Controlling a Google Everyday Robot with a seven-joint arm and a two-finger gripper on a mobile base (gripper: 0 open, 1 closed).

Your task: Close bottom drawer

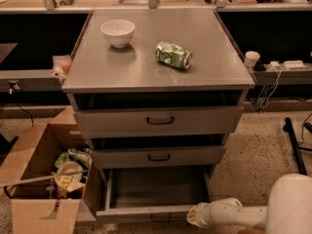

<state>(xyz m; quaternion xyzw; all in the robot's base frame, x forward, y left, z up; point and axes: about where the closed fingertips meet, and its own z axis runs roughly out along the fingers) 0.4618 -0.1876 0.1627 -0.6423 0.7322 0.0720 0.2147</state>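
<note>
- The grey metal bottom drawer (158,188), lowest of three under the flat grey metal counter (156,74), stands pulled well out toward the camera. Its flat tray is open to view, and its short front panel lies at 6 o'clock in the scene.
- The robot's white hand (195,217) sits at about 5 o'clock, right at the right end of that front panel. I cannot tell whether it touches the panel, but it is closed.
- The white arm (243,213) runs from the hand toward 4 o'clock.
- The medium-height middle drawer (158,156) and the tall-fronted top drawer (158,121) each stand slightly out, with a dark gap above each.
- On the counter a white round bowl (118,32) stands at 11 o'clock. A dented green drink can (173,55) lies on its side toward 1 o'clock, well apart from the bowl.
- An open brown cardboard box (29,152) holding mixed litter sits on the floor at 8 o'clock, just beside the bottom drawer's left side.
</note>
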